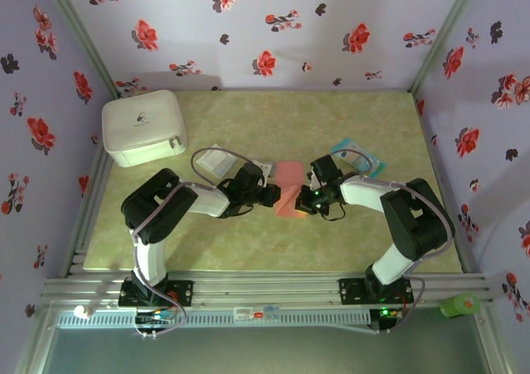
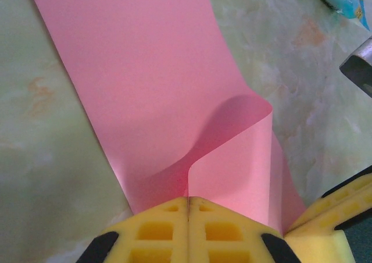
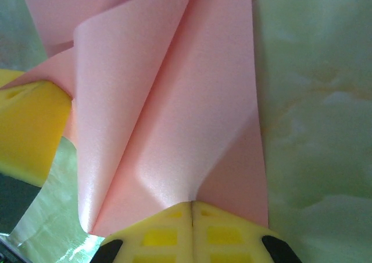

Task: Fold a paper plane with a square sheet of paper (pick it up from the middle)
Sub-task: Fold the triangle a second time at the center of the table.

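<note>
The salmon-pink sheet of paper (image 1: pixel 289 179) lies mid-table as a narrow strip, and its near end is lifted and buckled. My left gripper (image 1: pixel 277 197) comes in from the left, and its yellow foam fingers (image 2: pixel 157 228) are shut on the paper's left edge (image 2: pixel 232 158), which curls upward there. My right gripper (image 1: pixel 305 198) comes in from the right, also shut, pinching the near end of the paper (image 3: pixel 174 100) into a raised ridge. The two grippers sit close together; the left one's yellow pad (image 3: pixel 29 129) shows in the right wrist view.
A white box (image 1: pixel 142 127) stands at the back left. A small pale packet (image 1: pixel 217 160) lies behind my left arm. A teal-and-white packet (image 1: pixel 358 156) lies behind my right arm. A green object (image 1: pixel 460 305) rests on the front rail at right.
</note>
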Motion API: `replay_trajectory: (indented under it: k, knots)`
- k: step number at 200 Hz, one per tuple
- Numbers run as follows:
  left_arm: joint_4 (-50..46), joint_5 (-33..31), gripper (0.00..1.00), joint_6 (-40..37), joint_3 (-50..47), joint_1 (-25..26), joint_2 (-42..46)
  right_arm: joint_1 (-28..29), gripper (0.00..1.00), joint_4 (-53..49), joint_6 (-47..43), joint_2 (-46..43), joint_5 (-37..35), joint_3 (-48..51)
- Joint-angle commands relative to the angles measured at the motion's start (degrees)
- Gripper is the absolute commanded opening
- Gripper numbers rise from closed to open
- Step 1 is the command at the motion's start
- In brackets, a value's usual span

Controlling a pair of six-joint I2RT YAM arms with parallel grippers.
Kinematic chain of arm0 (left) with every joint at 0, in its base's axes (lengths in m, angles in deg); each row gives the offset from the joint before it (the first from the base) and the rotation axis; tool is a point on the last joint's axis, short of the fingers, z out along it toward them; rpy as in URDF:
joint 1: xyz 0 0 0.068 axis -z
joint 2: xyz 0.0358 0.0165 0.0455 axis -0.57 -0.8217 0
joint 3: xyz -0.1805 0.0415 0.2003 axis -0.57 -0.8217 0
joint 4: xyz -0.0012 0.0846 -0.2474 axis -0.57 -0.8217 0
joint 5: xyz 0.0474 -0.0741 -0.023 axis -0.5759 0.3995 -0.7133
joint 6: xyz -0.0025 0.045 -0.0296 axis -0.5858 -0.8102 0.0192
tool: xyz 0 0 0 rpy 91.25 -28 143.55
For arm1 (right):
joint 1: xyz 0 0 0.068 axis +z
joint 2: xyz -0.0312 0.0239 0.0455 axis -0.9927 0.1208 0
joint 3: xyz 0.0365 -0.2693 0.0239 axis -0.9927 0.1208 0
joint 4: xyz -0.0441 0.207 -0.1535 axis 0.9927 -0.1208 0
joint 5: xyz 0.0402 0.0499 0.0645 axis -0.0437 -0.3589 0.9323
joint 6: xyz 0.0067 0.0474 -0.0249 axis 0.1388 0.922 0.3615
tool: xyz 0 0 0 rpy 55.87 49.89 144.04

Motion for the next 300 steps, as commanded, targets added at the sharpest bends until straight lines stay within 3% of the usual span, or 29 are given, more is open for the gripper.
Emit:
replay_trajectory:
  k: [1, 130, 160, 178, 195, 237, 300]
  knots:
    - [0.69, 0.26, 0.03, -1.21, -0.1, -0.42, -0.71, 0.16, 0.0, -5.21, -1.31, -0.18, -3.26, 0.93]
    - [-0.69, -0.16, 0.02, -0.85, -0.49, -0.34, -2.7, 0.16, 0.03, -5.31, -0.91, -1.17, -3.06, 0.01]
    - [-1.35, 0.02, 0.02, -1.13, -0.73, -0.42, -2.54, -0.68, 0.05, -2.07, 2.83, -6.24, -3.69, -0.04]
    - [-1.44, 0.11, 0.02, -1.04, -0.99, -0.42, -2.54, -1.89, 0.05, 3.72, 6.26, -8.16, -0.52, 0.98]
    - [-1.6, 0.15, 0.02, -1.45, -0.9, -0.42, -2.72, -2.0, 0.0, 10.52, 10.51, -6.67, 4.59, 1.03]
    - [-1.88, 0.17, 0.02, -1.4, -0.57, -0.42, -2.82, -0.99, 0.0, 20.45, 16.88, -1.2, 7.91, 1.13]
    - [-1.92, 0.36, 0.02, -1.64, 0.21, -0.42, -3.16, -0.77, 0.0, 19.56, 16.37, 2.62, 7.14, -0.57]
